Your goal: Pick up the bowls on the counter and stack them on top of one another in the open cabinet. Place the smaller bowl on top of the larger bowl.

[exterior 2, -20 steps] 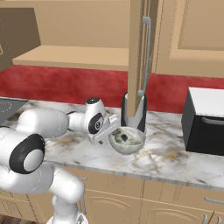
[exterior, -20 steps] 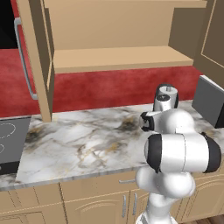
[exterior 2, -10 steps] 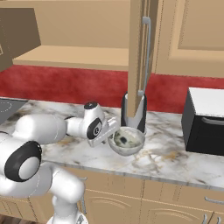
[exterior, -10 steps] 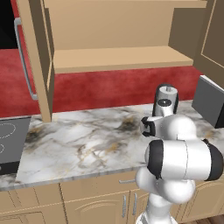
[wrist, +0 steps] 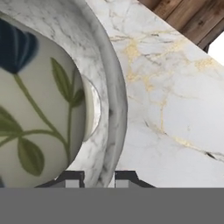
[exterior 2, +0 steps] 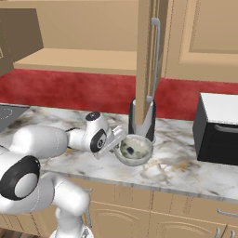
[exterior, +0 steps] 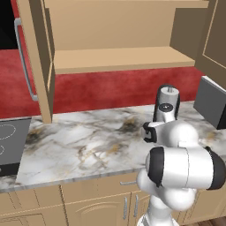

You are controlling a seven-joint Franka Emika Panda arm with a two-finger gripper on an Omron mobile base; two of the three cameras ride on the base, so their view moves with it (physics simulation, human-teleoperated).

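Now gripping the larger bowl (exterior 2: 134, 149) by its near rim, gripper (wrist: 93, 178) jaws narrowed from wide. Resting on the counter (exterior 2: 181, 168) yet; lift pending.

wide bare stretch of table (exterior: 84, 141) left of the arm, with open air above it up to the cabinet shelf (exterior: 119, 59). cabinet door (exterior 2: 148, 56) hanging open, edge-on, right over the black-and-silver appliance (exterior 2: 142, 120). larger bowl (exterior 2: 134, 149) just in front of that appliance, tool (exterior 2: 117, 138) at its left rim. black box (exterior 2: 218, 128) standing further right on the table, with a bare patch between it and the bowl.
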